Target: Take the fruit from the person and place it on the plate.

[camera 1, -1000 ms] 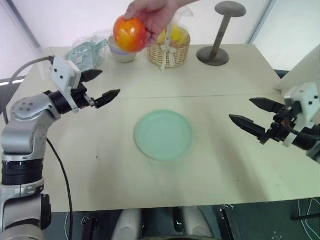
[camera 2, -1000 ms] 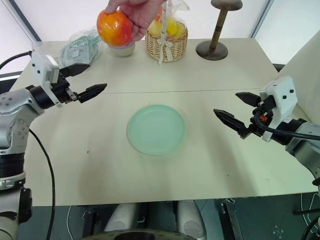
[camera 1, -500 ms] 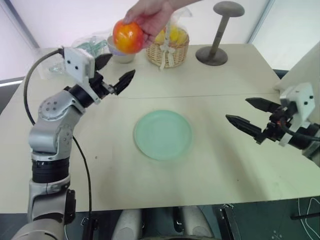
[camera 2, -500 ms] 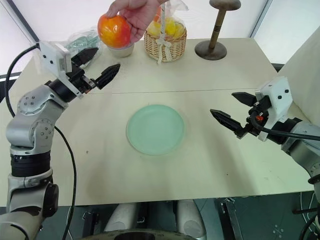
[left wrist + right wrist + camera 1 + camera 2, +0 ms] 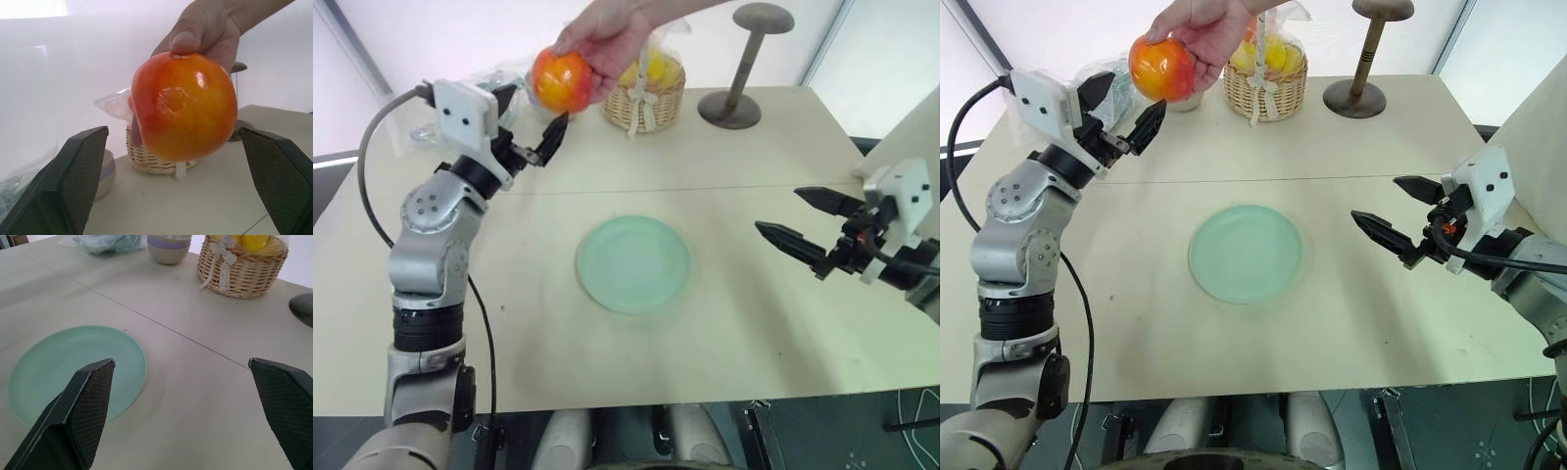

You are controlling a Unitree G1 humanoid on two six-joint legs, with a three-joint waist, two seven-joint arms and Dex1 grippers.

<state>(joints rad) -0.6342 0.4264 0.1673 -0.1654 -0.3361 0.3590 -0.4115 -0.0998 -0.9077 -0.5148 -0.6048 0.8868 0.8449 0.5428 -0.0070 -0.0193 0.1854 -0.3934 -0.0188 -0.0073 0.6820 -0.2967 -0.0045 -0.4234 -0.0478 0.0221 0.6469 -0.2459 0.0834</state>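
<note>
Colours on the table
Orange-red fruit (image 5: 183, 105) with yellow patches; pale mint-green plate (image 5: 634, 263); cream bowl (image 5: 168, 247), lavender-banded.

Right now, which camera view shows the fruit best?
The left wrist view: the fruit sits large and close, held by the person's hand. Both eye views show it small, held above the table's far side.

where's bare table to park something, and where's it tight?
Free: the table around the plate, toward the left arm's side, and between plate and right gripper. The plate is bare. Crowded: the far edge, with plastic bag, small bowl, wicker basket and wooden stand; there the person's hand holds the fruit at the open left gripper.
</note>
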